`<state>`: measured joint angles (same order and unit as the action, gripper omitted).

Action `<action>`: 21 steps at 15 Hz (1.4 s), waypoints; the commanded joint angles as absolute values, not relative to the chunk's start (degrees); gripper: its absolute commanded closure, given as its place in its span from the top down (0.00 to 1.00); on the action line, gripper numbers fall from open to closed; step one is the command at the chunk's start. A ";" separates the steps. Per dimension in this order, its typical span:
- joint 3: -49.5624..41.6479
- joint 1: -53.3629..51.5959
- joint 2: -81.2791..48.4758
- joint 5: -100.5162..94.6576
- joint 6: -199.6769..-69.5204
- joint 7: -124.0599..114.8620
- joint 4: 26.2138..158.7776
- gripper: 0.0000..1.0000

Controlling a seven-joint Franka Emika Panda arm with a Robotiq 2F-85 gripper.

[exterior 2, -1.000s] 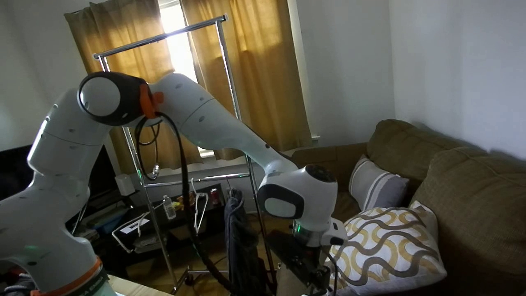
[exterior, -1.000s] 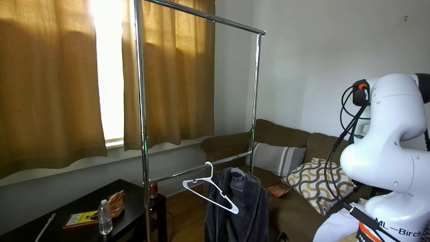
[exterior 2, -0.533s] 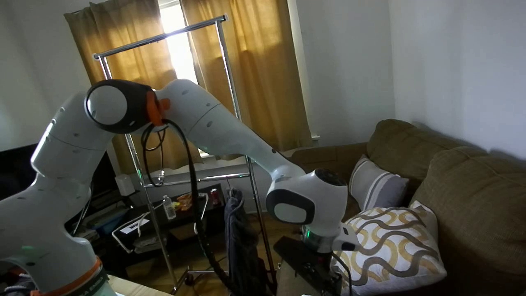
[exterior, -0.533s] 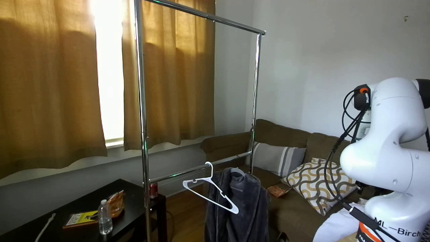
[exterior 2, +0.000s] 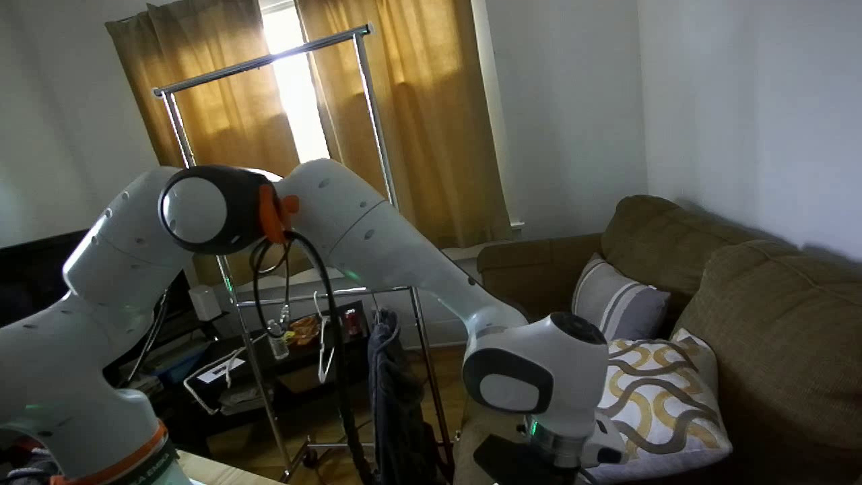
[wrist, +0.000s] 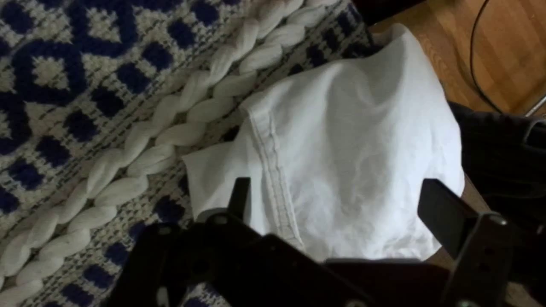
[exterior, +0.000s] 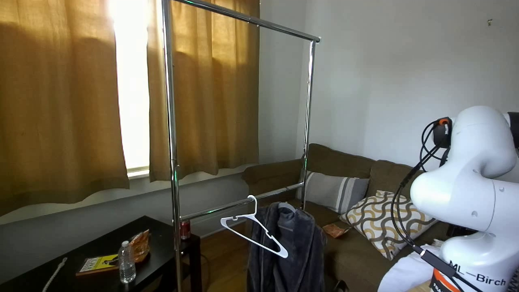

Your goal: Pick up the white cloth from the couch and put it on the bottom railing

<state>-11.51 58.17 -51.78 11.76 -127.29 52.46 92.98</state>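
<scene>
The white cloth (wrist: 354,140) lies crumpled in the middle of the wrist view, with a stitched hem along its left part. A white fabric piece (exterior: 405,269), apparently this cloth, shows partly behind the robot base in an exterior view. My gripper (wrist: 336,198) is open above the cloth, one finger over each side, nothing held; contact cannot be told. Its fingers are out of sight in both exterior views. The brown couch (exterior: 352,263) shows in both exterior views (exterior 2: 774,323). The rack's bottom railing (exterior: 219,209) also shows in both (exterior 2: 394,289).
A blue-and-white knit fabric with a braided trim (wrist: 179,132) lies beside the cloth. A dark grey garment (exterior: 284,247) and a white hanger (exterior: 255,235) hang on the railing. A wavy-patterned cushion (exterior 2: 667,397) is near the arm. A black table (exterior: 150,231) stands beside the rack.
The arm has lowered in both exterior views, and its wrist has moved down and toward the couch side. The cloth, rack and hanging things look unmoved.
</scene>
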 commanded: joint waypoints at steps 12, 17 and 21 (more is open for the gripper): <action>-6.48 62.35 -65.03 7.50 -127.60 50.00 77.91 1.00; -4.62 62.64 -68.03 7.88 -121.36 50.42 73.87 1.00; -4.16 62.79 -69.57 7.86 -115.98 50.87 70.67 0.99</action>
